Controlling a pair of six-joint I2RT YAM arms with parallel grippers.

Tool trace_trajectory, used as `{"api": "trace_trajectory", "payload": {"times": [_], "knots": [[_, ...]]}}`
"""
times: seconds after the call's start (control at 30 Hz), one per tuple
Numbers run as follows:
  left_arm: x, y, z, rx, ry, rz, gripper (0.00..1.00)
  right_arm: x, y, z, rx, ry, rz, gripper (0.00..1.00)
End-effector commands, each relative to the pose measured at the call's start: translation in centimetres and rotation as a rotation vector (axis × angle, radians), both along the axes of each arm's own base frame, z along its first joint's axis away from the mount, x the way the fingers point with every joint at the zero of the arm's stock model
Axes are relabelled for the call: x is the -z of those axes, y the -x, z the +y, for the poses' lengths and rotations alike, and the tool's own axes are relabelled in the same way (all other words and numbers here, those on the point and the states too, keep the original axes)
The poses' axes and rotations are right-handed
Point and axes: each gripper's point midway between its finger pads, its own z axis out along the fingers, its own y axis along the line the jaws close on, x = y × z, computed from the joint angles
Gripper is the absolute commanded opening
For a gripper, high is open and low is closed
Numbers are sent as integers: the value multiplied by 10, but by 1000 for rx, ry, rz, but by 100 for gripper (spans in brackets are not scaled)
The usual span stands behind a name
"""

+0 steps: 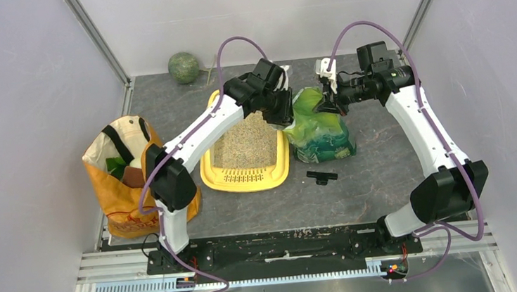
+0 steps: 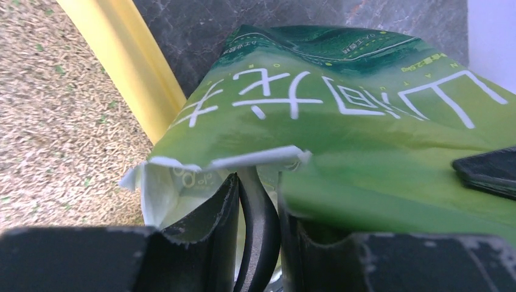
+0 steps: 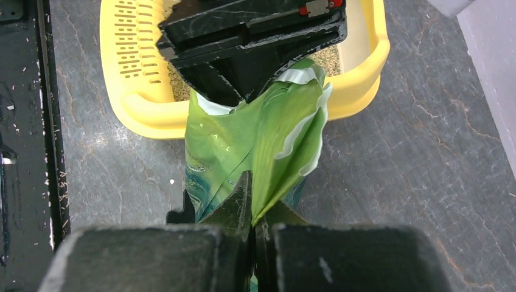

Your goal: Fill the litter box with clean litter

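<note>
- The litter box (image 1: 206,173) lies flat in the middle of the table (image 1: 385,177), with its slotted end toward the arms. Litter (image 1: 245,143) covers its floor in a fairly even layer, so the filling looks largely done.
- The green bag (image 1: 322,137) stands upright just beside the box's right wall. Its bottom is on the table and its mouth faces up, so nothing is pouring.
- The left claw (image 2: 255,182) grasps the dark handle of a tool that reaches into the bag's open mouth. That is probably the best hold for scooping litter out of the bag.
- The right claw (image 3: 251,213) is clenched on a fold of the top. This draws the mouth into a narrow crease and keeps the bag from slumping.
- Another load would need the left arm to lift litter out with the tool while the right claw holds the bag. If the tool tips on the way, grains could land on the table.
- An orange shopping bag (image 1: 115,194) stands well apart on the left, and a small black piece (image 1: 322,176) lies near the green bag.
</note>
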Motion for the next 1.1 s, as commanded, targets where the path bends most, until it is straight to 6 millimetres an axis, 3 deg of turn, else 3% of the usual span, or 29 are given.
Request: {"api": "trace_trajectory", "payload": {"times": [0.0, 0.47, 0.83, 1.07], "knots": [[39, 15, -7, 42, 90, 157, 2, -44, -2, 19, -92, -112, -156, 0], [-6, 47, -45, 256, 500, 345, 2, -49, -5, 21, -91, -122, -156, 0], [-59, 47, -36, 290, 750, 394, 2, -49, -6, 18, -78, -107, -165, 0], [-74, 42, -21, 272, 841, 426, 2, -49, -5, 11, -62, -99, -170, 0]]}}
